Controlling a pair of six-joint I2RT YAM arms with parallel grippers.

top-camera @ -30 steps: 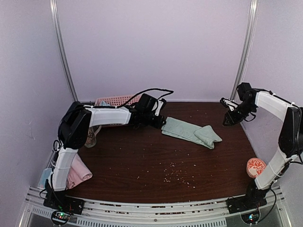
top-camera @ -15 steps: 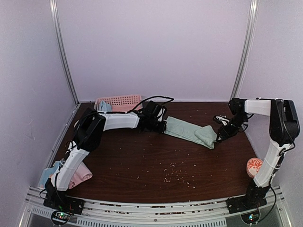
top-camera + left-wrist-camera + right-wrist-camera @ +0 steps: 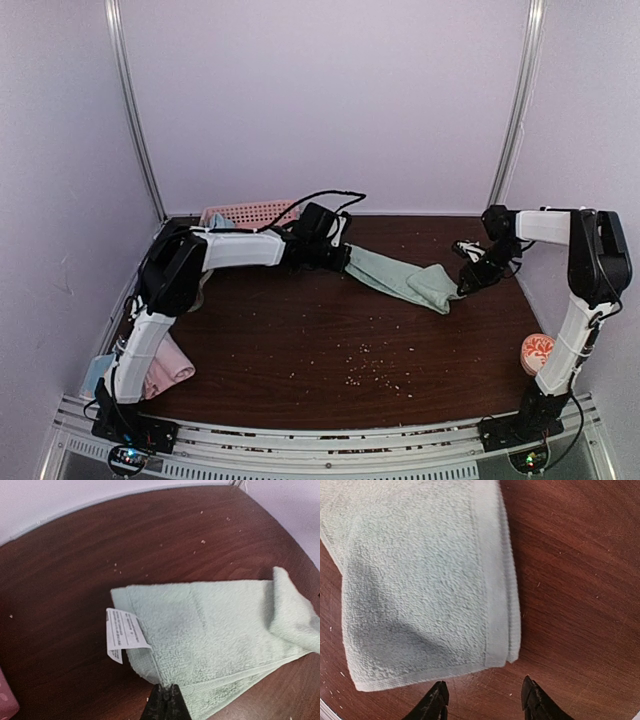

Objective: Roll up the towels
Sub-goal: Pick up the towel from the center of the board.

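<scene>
Between lilac walls [image 3: 320,100], dark crumb-speckled wooden table [image 3: 300,340] with sage towel [image 3: 395,275]

We see open tabletop [image 3: 330,340] across the near middle, only crumbs [image 3: 365,350] on it. Along the far side the green towel [image 3: 400,280] lies across the way; the pink basket [image 3: 250,212] blocks the far left corner, a pink towel [image 3: 165,365] the near left edge.

Robot lab booth, plain lilac walls [image 3: 320,100], metal corner posts [image 3: 135,110], dark wood table [image 3: 300,340], aluminium base rail [image 3: 320,440]
</scene>
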